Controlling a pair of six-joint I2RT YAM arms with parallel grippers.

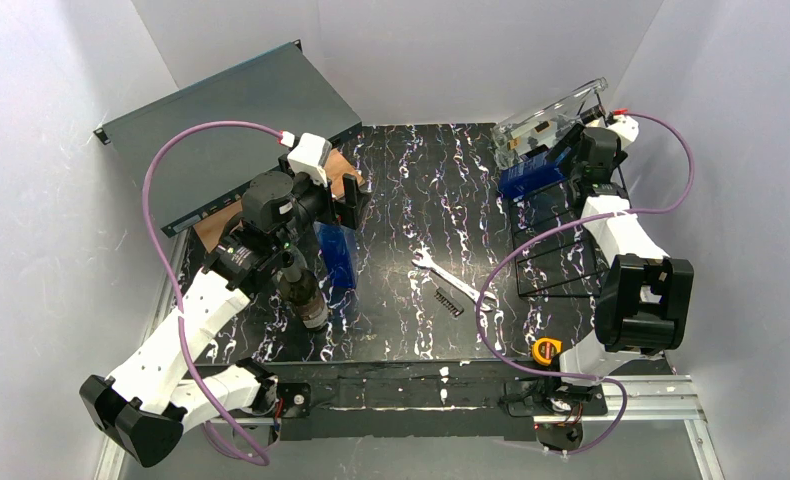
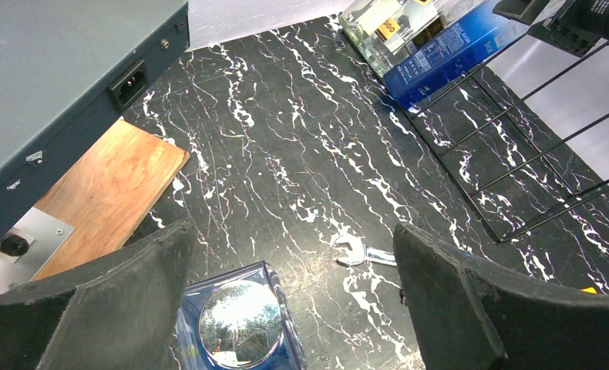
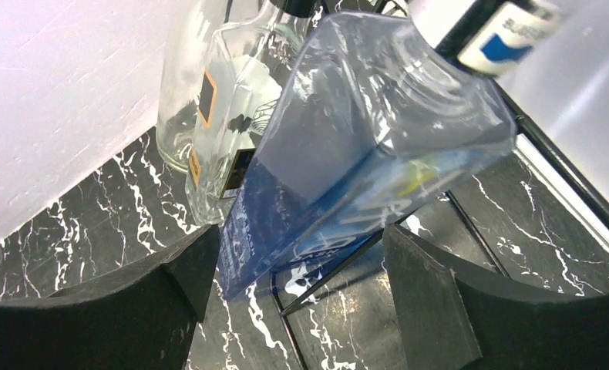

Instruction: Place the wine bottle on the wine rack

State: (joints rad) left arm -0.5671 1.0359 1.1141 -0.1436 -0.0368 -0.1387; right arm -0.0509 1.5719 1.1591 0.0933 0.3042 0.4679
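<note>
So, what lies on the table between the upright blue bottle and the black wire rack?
A silver wrench and a small black toothed piece, between the upright blue bottle and the wine rack, seen in the top view.

The black, white-veined table [image 1: 411, 180] carries a wire rack [image 1: 561, 262] on the right, a wrench [image 1: 441, 272] beside a black comb [image 1: 448, 303] mid-table, and a yellow tape measure [image 1: 546, 350] at the front. An upright blue bottle [image 1: 338, 255] and a wooden board [image 2: 109, 193] are on the left.
</note>
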